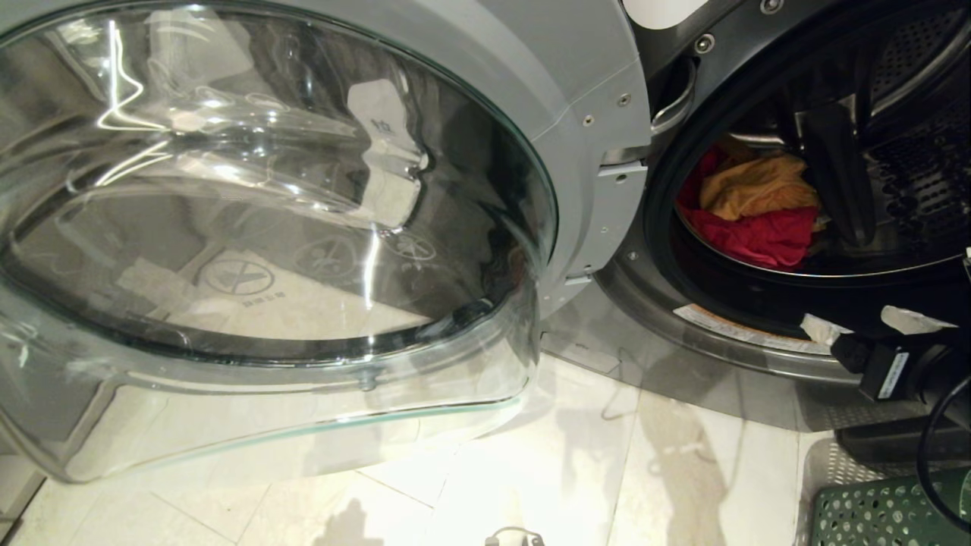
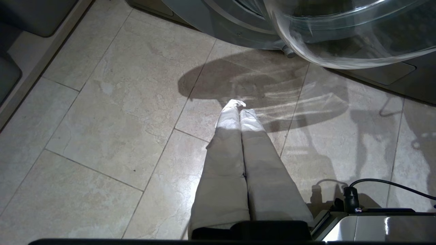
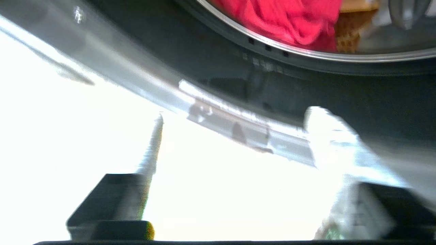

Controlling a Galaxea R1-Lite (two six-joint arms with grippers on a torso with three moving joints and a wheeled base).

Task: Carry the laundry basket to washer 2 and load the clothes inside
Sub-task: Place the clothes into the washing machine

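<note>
The washer (image 1: pixel 728 345) stands in front of me with its round glass door (image 1: pixel 265 189) swung wide open to the left. Inside the drum lie clothes: a yellow garment (image 1: pixel 758 188) on top of a pink-red garment (image 1: pixel 758 235), which also shows in the right wrist view (image 3: pixel 289 20). My right gripper (image 1: pixel 868 324) hangs open and empty just outside the lower rim of the opening (image 3: pixel 238 115). A corner of the green laundry basket (image 1: pixel 887 508) shows on the floor below it. My left gripper (image 2: pixel 238 103) is shut and empty, pointing at the floor tiles.
The open door fills the left half of the head view and overhangs the pale tiled floor (image 1: pixel 576 455). A black cable (image 1: pixel 929 447) loops from the right arm over the basket. A dark cabinet base (image 2: pixel 30 17) lies at the floor's far side.
</note>
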